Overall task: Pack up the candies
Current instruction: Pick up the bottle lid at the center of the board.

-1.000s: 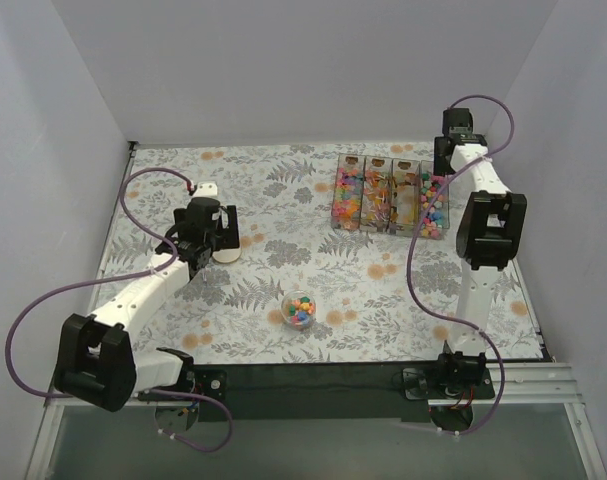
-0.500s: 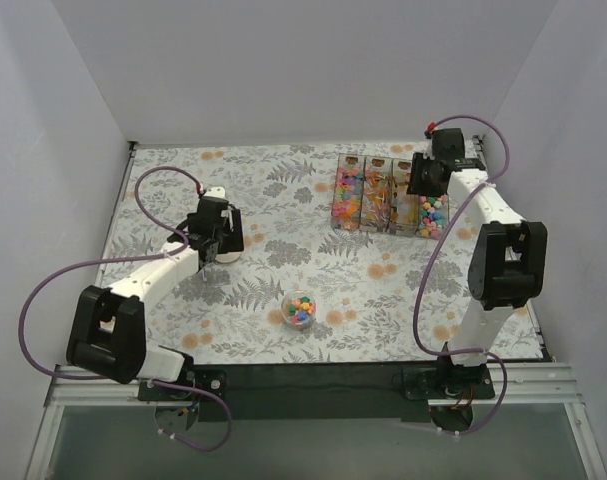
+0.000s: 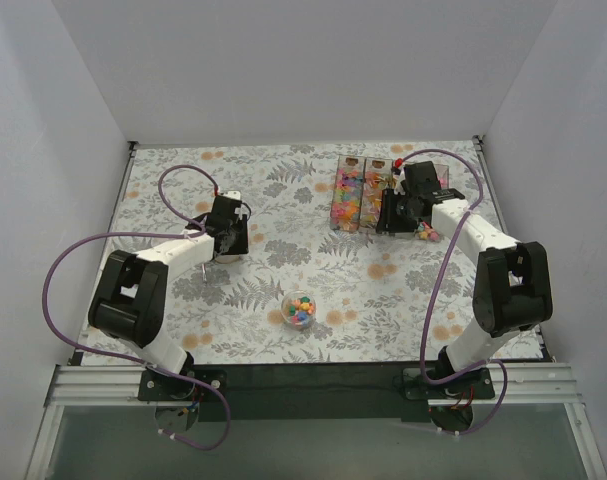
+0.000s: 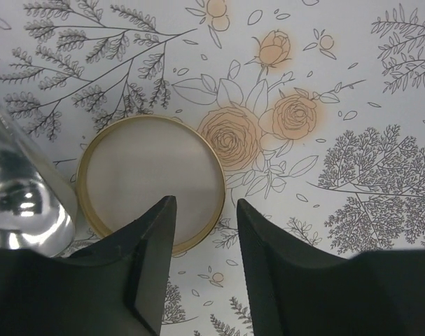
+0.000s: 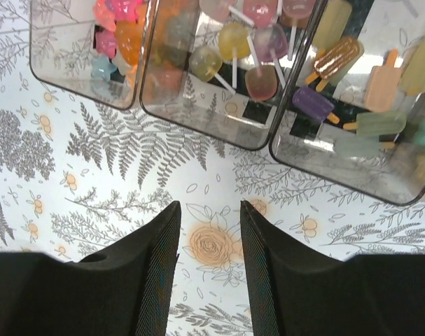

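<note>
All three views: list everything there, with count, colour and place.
candies: many, mixed bright colours, in cup and bins
cup: one, clear, table's near middle
bins: four seen, clear, far right
lid: one, gold-rimmed, left side
metal scoop: one, shiny silver, beside the lid
cloth: one, white with grey ferns and orange flowers, covering table
left gripper: one, black, open over the lid's edge
right gripper: one, black, open before the bins
</note>
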You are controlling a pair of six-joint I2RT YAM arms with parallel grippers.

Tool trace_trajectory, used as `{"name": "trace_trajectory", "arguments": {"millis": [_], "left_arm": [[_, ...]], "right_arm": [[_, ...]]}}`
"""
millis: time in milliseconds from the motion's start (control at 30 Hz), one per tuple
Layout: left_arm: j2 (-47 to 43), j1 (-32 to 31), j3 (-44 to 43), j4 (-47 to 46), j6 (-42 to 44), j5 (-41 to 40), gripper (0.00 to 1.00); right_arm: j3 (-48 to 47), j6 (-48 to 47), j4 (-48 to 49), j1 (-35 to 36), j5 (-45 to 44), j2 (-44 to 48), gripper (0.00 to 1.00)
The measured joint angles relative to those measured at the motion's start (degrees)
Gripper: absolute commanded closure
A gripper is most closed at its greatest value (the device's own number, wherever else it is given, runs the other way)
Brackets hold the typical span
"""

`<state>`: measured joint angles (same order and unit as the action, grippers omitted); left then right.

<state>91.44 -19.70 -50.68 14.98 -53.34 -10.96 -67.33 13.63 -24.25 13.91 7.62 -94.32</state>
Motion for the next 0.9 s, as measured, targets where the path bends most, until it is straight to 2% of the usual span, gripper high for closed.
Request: {"name": "trace_trajectory", "arguments": {"millis": [200,267,333,500,900], "left_arm": [[2.16,-0.37,-0.44,-1.05,0.02,2.03,0.69],[2.69,-0.55,-0.44,-1.25,-0.09,2.58,0.77],[2.99,-0.76,-0.44,-1.38,-0.15,2.99,0.8],[2.99,-1.11,-0.44,-1.75,-0.42,3.74,0.99],[2.69,-1.16,-0.44,-2.6,-1.77,7.13,1.0]], "right_arm": [[3.19,0.11,-0.22,0.37,0.48,1.6,0.53],[4.02,0.09,-0.37,0.5,0.48,2.05,0.53],[4.55,0.0,-0.48,0.74,0.48,2.62,0.53],[5.11,-0.26,-0.66,1.01,0.46,4.09,0.53],[5.7,-2.34,-0.44,3.08,1.95,7.61,0.52]]}}
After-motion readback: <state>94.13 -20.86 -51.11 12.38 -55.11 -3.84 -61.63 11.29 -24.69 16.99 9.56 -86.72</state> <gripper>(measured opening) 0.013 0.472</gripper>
